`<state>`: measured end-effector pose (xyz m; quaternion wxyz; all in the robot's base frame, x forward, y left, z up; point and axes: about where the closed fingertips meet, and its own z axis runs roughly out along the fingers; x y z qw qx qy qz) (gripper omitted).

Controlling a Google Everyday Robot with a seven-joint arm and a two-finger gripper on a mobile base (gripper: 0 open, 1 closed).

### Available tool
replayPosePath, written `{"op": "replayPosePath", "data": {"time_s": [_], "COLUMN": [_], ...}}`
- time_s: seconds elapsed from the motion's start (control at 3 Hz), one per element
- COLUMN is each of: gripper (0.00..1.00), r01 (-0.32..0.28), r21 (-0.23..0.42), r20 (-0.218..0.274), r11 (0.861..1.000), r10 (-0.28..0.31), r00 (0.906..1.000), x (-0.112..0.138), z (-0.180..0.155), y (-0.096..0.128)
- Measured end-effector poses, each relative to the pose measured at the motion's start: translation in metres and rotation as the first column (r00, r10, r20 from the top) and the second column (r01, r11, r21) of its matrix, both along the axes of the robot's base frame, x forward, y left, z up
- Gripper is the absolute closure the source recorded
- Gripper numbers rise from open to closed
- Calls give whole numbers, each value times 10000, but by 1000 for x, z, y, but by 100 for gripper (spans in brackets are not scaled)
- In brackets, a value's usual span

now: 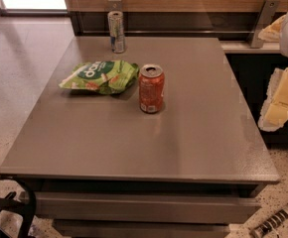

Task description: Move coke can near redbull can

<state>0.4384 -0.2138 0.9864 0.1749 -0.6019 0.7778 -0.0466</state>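
Note:
The coke can (151, 89), red-orange with a silver top, stands upright near the middle of the grey table (134, 148). The redbull can (116, 31), slim and silver-blue, stands upright at the table's far edge, left of centre, well apart from the coke can. My gripper (278, 105), white with pale yellow parts, hangs at the right edge of the view, beyond the table's right side. It is far from both cans and holds nothing that I can see.
A green chip bag (100, 76) lies flat just left of the coke can, between it and the redbull can. A wooden wall panel with metal brackets (261, 15) runs behind the table. A black object (7, 205) sits at the lower left on the floor.

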Motion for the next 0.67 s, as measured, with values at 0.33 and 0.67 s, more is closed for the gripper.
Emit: {"op": "replayPosePath", "data": {"time_s": [0.33,0.67], "gripper": [0,0], "r01": [0,-42], "r21": [0,733], "r20": [0,264], "r11": [10000,9973], "r10": [0,22], "r00": [10000,9996], "x": [0,11], "z": [0,-2], "y": [0,9]}}
